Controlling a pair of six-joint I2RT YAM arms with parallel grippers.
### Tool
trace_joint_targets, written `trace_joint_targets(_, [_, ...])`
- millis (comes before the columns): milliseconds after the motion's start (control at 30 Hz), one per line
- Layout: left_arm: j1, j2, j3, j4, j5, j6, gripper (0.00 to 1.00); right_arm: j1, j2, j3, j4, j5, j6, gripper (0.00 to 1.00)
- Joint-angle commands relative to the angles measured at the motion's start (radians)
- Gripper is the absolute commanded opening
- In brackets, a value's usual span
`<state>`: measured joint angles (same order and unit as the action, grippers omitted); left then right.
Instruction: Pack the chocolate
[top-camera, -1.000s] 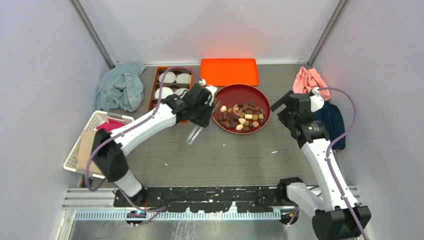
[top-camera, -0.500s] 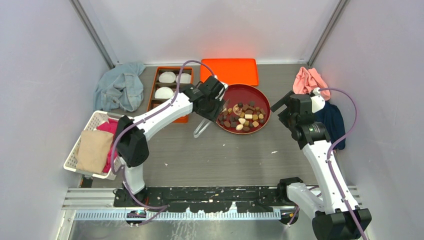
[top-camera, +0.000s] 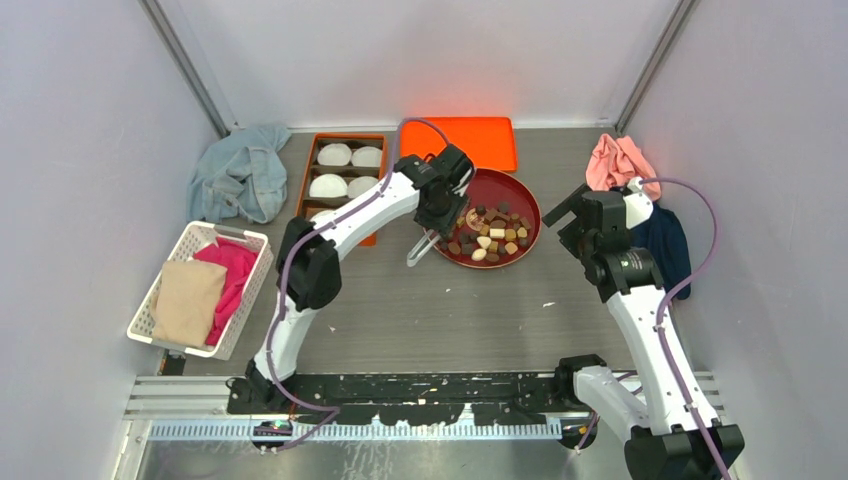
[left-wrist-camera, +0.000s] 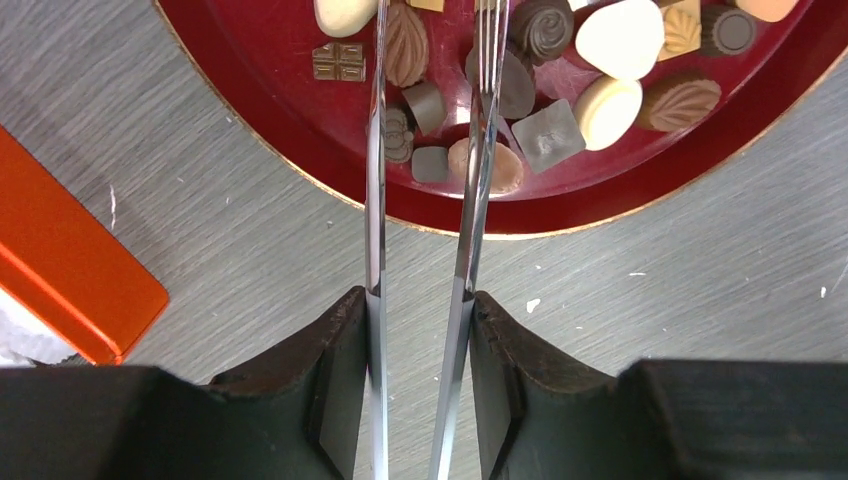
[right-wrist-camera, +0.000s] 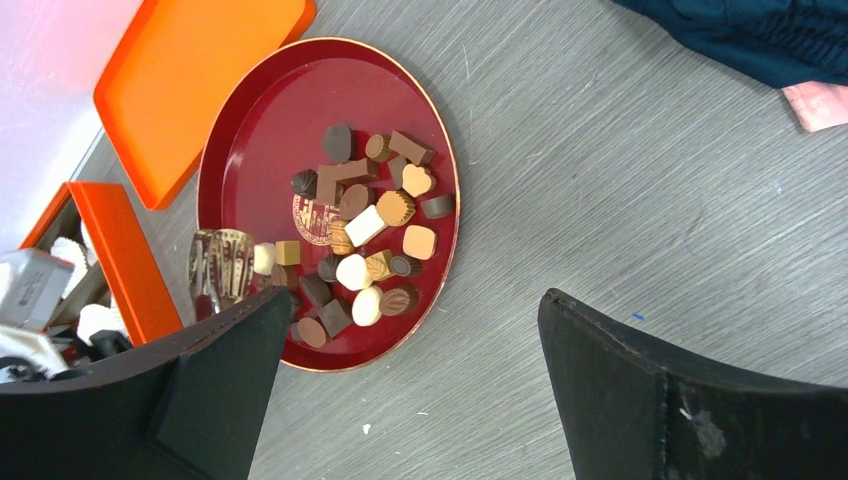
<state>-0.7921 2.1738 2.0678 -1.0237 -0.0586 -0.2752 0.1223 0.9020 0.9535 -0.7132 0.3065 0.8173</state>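
Above the near-left rim of the red plate (top-camera: 503, 184), your left gripper (left-wrist-camera: 418, 303) clamps metal tongs (left-wrist-camera: 375, 200), tips among the chocolates (left-wrist-camera: 620, 38); your right gripper (right-wrist-camera: 412, 302) hangs to the right, jaws wide apart.

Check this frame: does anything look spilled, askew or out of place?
Nothing spilled: the brown, tan and cream chocolates all lie inside the round dark-red tray. The left fingers grip metal tongs over it. Only stray white specks dot the grey table beside it.
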Motion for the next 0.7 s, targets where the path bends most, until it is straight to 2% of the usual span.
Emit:
trace_joint_targets(0, [-0.004, 0.043, 0.099, -0.085, 0.01, 0.011, 0.38, 0.0, -0.029, 0.027, 0.003, 0.032, -0.013, 1.0])
trace_joint_targets(667, [-0.007, 0.117, 0.141, -0.092, 0.08, 0.008, 0.42, -0.001, -0.044, 0.018, -0.008, 0.038, -0.006, 1.0])
